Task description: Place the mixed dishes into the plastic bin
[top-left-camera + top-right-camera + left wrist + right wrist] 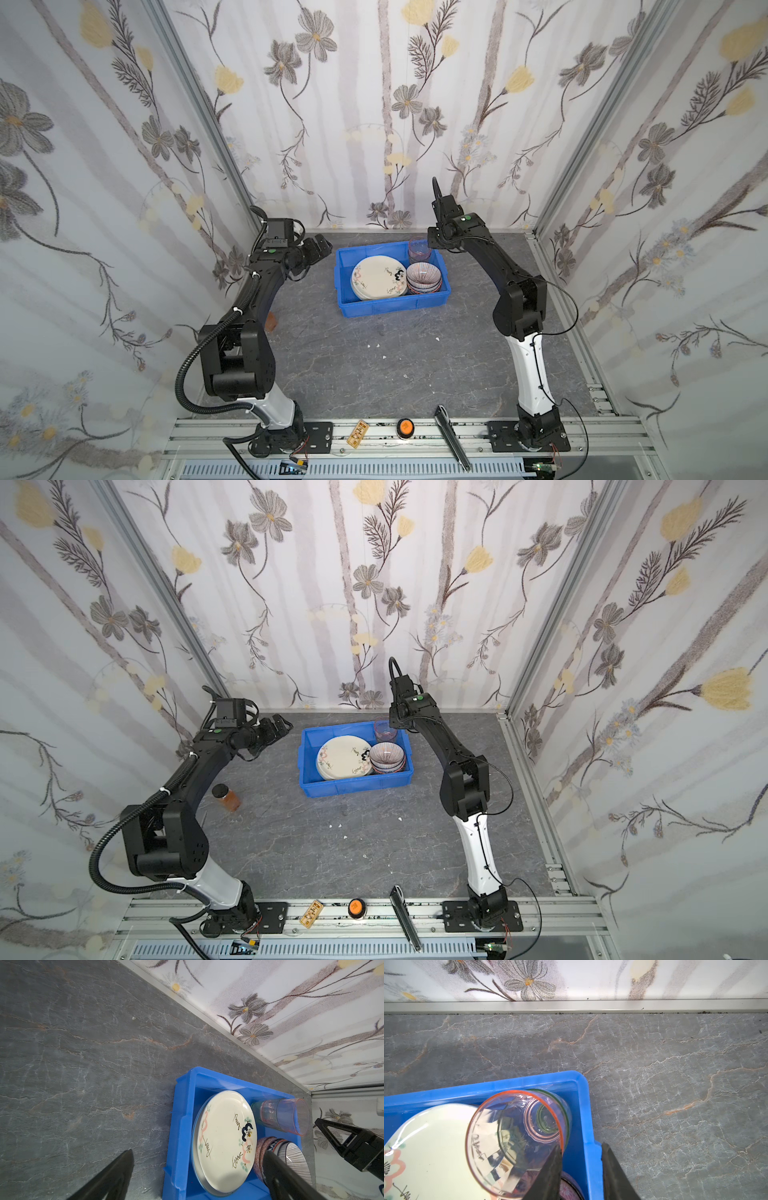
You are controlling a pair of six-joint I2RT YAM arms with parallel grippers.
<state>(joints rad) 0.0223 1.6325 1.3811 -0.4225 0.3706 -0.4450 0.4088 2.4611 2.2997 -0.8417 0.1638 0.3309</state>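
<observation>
Top views: blue bin [390, 309] sits toward the back of the desk [374, 374]. Inside it are a stack of plates [379, 277] with the cream one on top and a stack of bowls [424, 277] with the striped one on top. A pink tumbler [417, 249] stands upright in the back corner. Left gripper [324, 245] hangs just left of the bin, not touching it. Right gripper [432, 245] is right over the tumbler. Amber jar [226, 798] stands on the desk by the left arm, not a dish. No dishes show on the bare desk.

Left wrist: left gripper jaws are spread wide and hold nothing. Pink tumbler is nested in a green tumbler [256, 1110], beside the plates.

Right wrist: jaws are partly apart, one finger at the pink rim, the other outside the bin wall. Nothing is pinched.

Judgement: every dish in view is binned, so the task looks all but done. What's left is lifting the right arm clear without tipping the tumblers.
</observation>
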